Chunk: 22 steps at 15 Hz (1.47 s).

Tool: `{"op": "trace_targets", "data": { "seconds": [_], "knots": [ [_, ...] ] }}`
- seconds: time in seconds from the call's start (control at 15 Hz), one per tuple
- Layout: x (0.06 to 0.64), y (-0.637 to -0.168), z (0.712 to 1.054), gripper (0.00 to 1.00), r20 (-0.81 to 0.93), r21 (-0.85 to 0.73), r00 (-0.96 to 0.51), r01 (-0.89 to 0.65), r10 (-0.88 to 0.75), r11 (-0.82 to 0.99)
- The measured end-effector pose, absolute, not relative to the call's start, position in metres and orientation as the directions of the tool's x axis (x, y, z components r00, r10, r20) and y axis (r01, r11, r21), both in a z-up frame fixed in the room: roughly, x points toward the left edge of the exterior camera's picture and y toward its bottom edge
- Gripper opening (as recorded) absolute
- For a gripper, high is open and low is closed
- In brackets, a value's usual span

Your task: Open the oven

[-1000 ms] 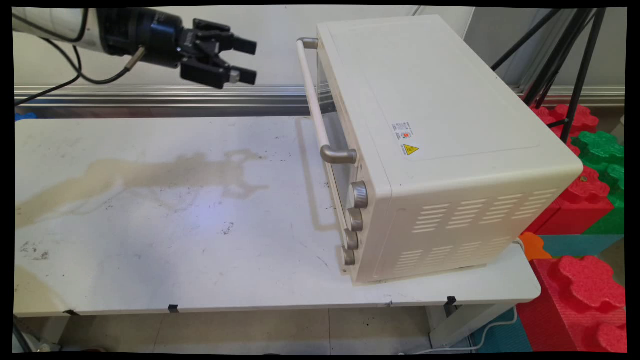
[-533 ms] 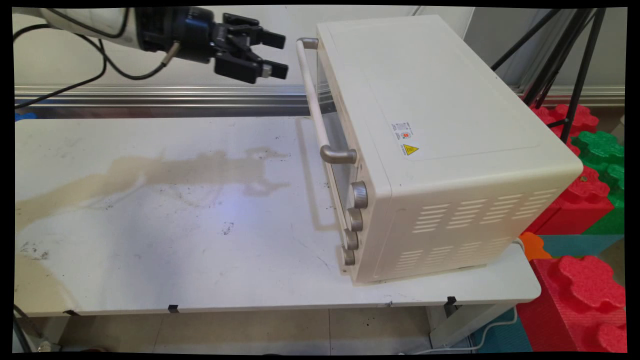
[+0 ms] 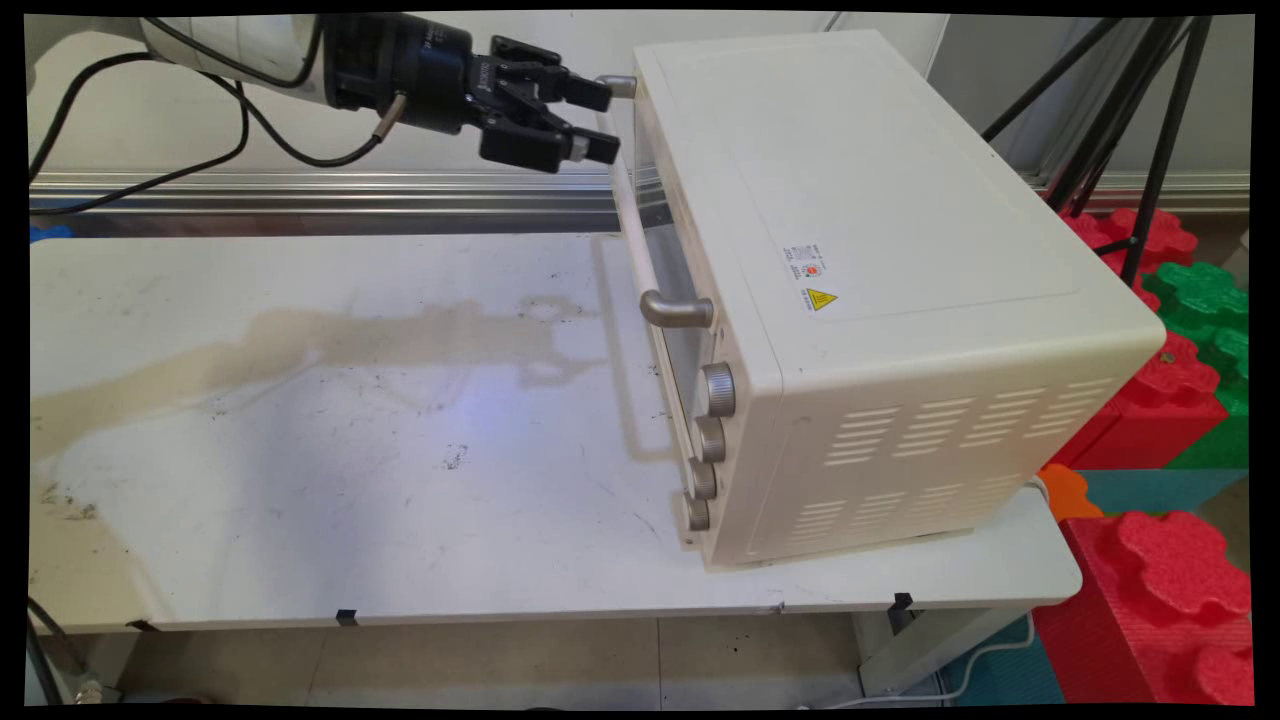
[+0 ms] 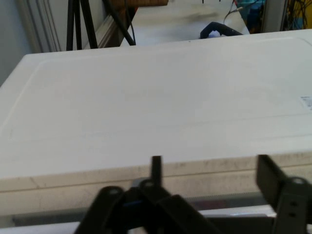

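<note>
One toaster oven [image 3: 880,290] stands on the right of the bench [image 3: 300,450], door facing left. Over the last second I have watched my hand [image 3: 598,122] travel right from mid-air to the far end of the door handle [image 3: 628,200]. Its fingers are spread wide, one above and one below the bar, not closed on it

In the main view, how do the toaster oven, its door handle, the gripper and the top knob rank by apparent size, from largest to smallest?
1. Toaster oven, by far the largest.
2. Door handle, long and thin.
3. Gripper, shorter than the handle though bulkier.
4. Top knob, the smallest.
</note>
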<state>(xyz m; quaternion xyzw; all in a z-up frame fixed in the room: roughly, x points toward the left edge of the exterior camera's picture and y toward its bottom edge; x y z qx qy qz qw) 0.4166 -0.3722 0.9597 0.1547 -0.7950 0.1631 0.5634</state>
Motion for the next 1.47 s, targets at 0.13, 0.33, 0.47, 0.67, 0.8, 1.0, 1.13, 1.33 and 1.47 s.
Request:
{"op": "trace_targets", "data": {
  "seconds": [0.13, 0.33, 0.47, 0.67, 0.8, 1.0, 1.13, 1.33, 1.47],
  "knots": [
    [0.414, -0.373, 0.959, 0.00, 0.946, -0.089, -0.320, -0.426, -0.058, 0.900],
    [0.411, -0.373, 0.957, 0.00, 0.942, -0.089, -0.330, -0.417, -0.060, 0.904],
    [0.409, -0.373, 0.954, 0.00, 0.940, -0.087, -0.337, -0.413, -0.063, 0.907],
    [0.406, -0.373, 0.951, 0.00, 0.937, -0.085, -0.344, -0.411, -0.069, 0.907],
    [0.404, -0.375, 0.948, 0.00, 0.935, -0.083, -0.348, -0.412, -0.072, 0.908],
    [0.398, -0.377, 0.943, 0.00, 0.931, -0.081, -0.356, -0.410, -0.078, 0.908],
    [0.394, -0.379, 0.939, 0.00, 0.928, -0.079, -0.362, -0.409, -0.082, 0.909],
    [0.391, -0.380, 0.934, 0.00, 0.923, -0.080, -0.375, -0.404, -0.085, 0.911],
    [0.389, -0.381, 0.930, 0.00, 0.920, -0.081, -0.383, -0.400, -0.086, 0.913]
  ]
}}
